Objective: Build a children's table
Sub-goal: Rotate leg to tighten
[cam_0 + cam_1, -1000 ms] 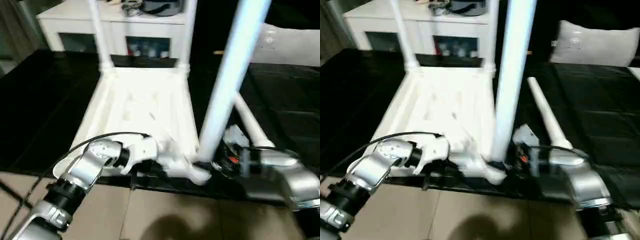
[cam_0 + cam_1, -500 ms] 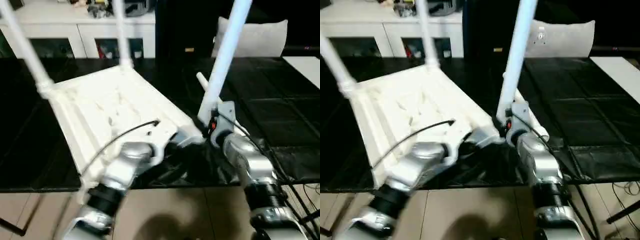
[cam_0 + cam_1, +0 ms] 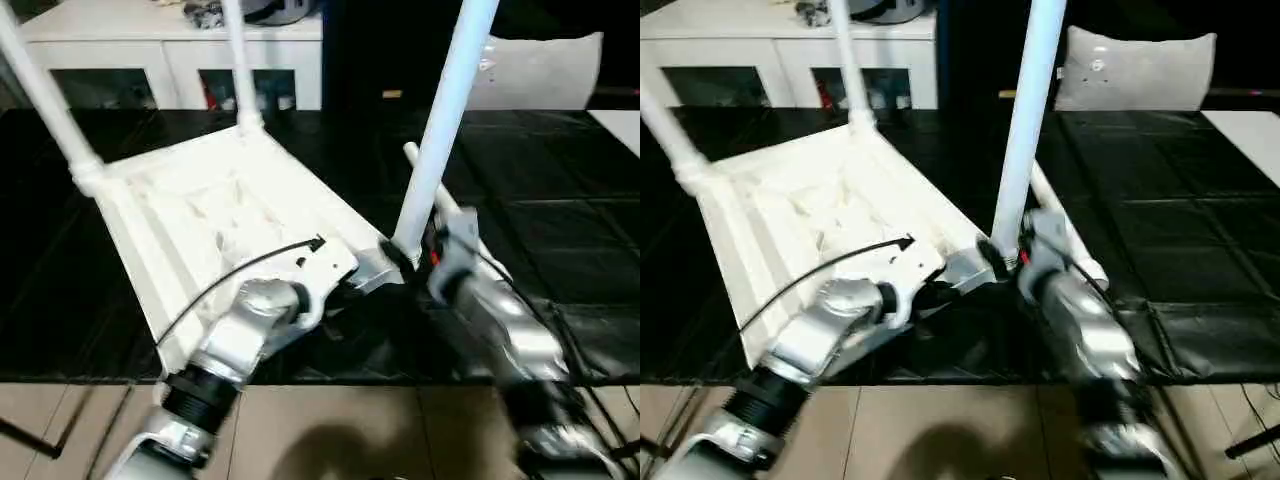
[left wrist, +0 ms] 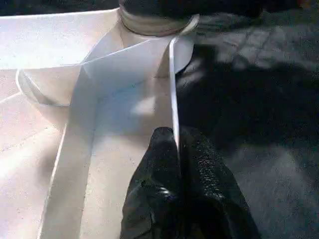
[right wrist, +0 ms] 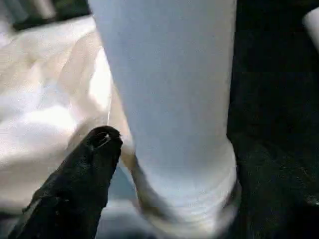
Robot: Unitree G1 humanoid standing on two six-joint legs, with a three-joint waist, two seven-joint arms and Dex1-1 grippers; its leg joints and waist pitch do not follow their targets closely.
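third leg [image 3: 440, 130] barely seated, tabletop [image 3: 200, 220] pinched at its rim
left pincer [image 4: 174, 149] clenched on the rim; right pincer [image 5: 164, 164] straddles the leg base, jaws apart; an unseated leg could topple.

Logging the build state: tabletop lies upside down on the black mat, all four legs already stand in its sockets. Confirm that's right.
Not quite. The tabletop does lie upside down on the black mat, but only three legs stand in its sockets; the fourth leg lies loose on the mat beside it, as the right eye view shows.
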